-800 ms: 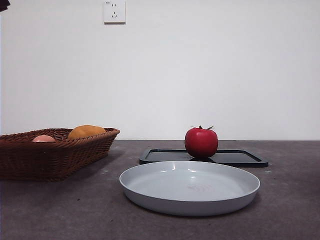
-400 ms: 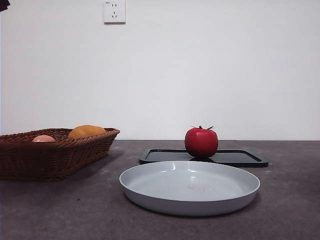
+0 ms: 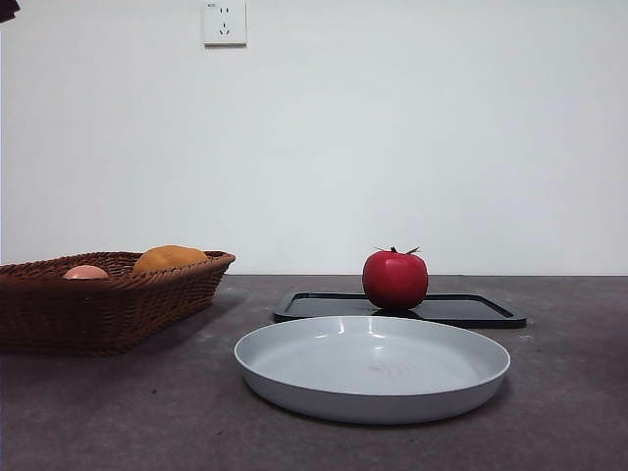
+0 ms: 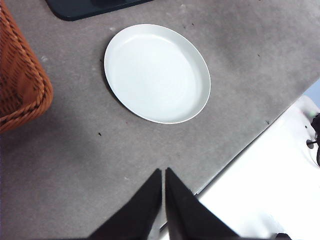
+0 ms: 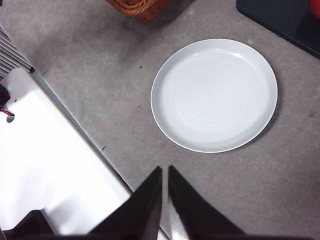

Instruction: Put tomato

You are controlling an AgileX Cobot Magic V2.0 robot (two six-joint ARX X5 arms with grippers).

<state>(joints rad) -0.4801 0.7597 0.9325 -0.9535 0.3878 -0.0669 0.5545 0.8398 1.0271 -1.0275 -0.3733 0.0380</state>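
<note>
The tomato (image 3: 394, 280) sits on the black tray (image 3: 471, 310) behind the grey plate (image 3: 372, 367), well apart from both grippers. The left gripper (image 4: 163, 175) and right gripper (image 5: 165, 172) hang near the table edge, jaws pressed nearly together, holding nothing. A red sliver at the right wrist view's corner is probably the tomato.

A glossy, bright red, round tomato (image 3: 394, 281) is sitting upright on a flat black rectangular tray (image 3: 471, 310), its small dark green spiky stem pointing up. It is resting toward the tray's middle, untouched and whole, its skin catching a soft sheen. From the right wrist view only a sliver of red is peeking in at the picture's edge.
</note>
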